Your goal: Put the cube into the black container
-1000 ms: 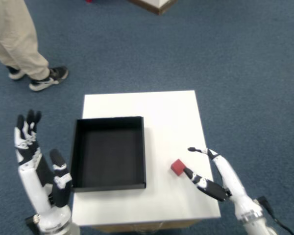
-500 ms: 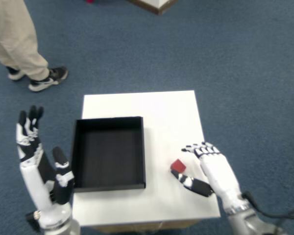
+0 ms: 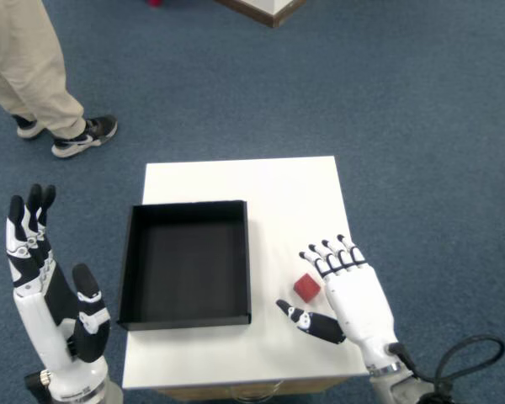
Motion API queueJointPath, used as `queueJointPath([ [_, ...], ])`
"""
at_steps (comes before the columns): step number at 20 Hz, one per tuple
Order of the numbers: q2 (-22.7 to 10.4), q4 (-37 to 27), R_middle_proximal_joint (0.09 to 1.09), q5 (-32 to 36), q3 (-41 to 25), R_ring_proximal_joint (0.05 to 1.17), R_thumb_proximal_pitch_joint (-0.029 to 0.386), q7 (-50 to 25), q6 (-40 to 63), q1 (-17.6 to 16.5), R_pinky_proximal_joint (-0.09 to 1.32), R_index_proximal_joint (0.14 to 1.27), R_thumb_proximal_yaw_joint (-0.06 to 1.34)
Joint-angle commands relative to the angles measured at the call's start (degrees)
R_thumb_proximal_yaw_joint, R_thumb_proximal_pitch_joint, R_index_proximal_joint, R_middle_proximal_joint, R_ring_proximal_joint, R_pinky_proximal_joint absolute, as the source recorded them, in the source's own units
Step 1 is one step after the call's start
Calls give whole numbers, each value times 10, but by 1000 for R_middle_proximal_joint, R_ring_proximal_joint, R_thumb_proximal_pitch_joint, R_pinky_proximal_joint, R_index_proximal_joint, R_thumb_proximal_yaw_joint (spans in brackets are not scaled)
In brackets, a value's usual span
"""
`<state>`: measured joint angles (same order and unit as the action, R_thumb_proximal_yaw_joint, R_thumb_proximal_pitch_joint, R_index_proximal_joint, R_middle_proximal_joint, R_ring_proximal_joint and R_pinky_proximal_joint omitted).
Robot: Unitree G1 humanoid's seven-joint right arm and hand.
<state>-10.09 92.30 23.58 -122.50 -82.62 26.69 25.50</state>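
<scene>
A small red cube (image 3: 306, 287) rests on the white table (image 3: 269, 189), just right of the black container (image 3: 186, 263). My right hand (image 3: 347, 295) hovers palm-down beside the cube on its right, fingers spread and pointing away from me. Its thumb (image 3: 308, 322) reaches out below the cube without touching it. The hand is open and holds nothing. The black container is a shallow square tray with nothing inside.
The left hand (image 3: 55, 307) is raised, fingers up, off the table's left edge. A person's legs and black shoes (image 3: 82, 135) stand on the blue carpet at the upper left. The table's front right corner is under my right wrist.
My right hand has turned from edge-on to palm-down and shifted left, closer to the cube. The cube has not moved. The left hand has drifted left and slightly down.
</scene>
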Motion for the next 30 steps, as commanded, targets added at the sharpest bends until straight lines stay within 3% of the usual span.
queueJointPath([
  [1,-18,-16,371,1,1,340,-3,-34,-33,31,220,433,139],
  [7,-39,-60,372,11,10,334,66,-16,-79,39,206,433,151],
  [10,-49,-74,371,22,19,331,78,-5,-92,38,207,438,174],
  [17,-69,-90,367,36,30,327,86,19,-94,33,209,460,209],
  [30,-65,-98,362,49,37,321,83,61,-89,22,203,489,247],
])
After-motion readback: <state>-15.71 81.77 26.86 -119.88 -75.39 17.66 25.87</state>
